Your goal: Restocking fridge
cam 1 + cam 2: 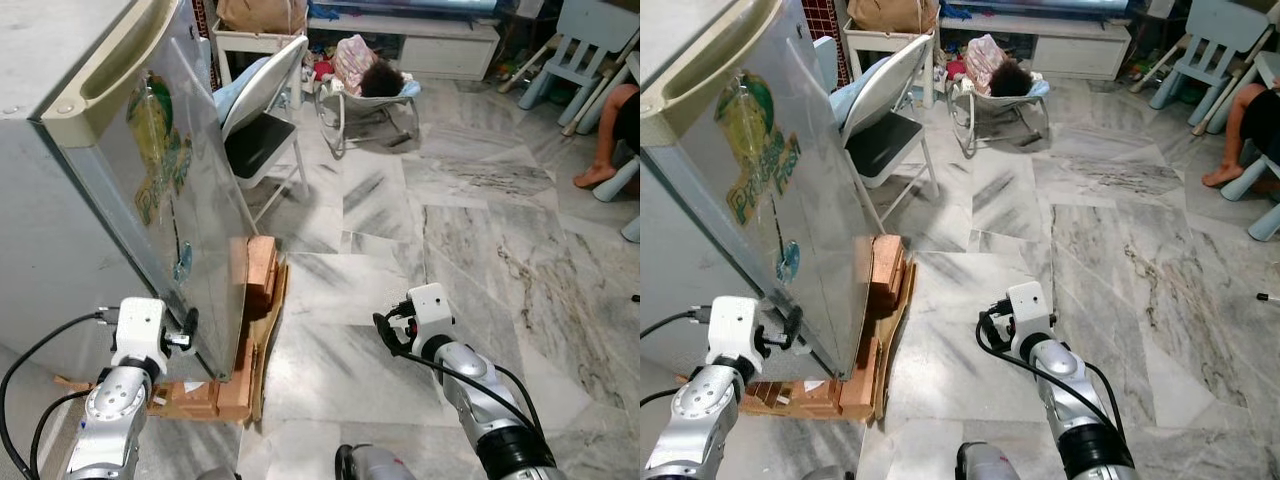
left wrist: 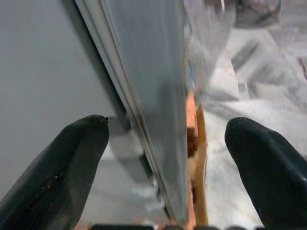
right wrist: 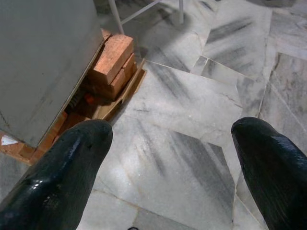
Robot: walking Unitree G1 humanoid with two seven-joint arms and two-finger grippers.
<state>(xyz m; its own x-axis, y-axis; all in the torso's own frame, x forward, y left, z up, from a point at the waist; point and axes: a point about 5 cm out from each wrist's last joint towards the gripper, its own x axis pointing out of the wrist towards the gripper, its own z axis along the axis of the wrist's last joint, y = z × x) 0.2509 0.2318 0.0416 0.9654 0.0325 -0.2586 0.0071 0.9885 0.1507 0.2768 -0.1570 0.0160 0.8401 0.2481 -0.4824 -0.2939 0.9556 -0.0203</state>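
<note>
The left gripper (image 2: 165, 158), fingers spread, straddles the lower edge of the silver fridge door (image 1: 190, 190) — a shallow hold could slip off. The fridge stands on stacked bricks and boards (image 1: 250, 320), so a hard pull might rock it. The right gripper (image 3: 168, 163) hangs spread over bare marble floor (image 1: 450, 230); a folding chair (image 1: 262, 110) stands just beyond the door — in its swing.

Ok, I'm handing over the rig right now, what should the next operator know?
Left gripper: jaws open, straddling the lower edge of the fridge door, not clamped on it.
Right gripper: jaws open, holding nothing, over the marble floor.
The fridge sits on bricks and a wooden board.
Done: robot is at the door edge.
Left: pull the door open, then stock; no items to load are in sight.
</note>
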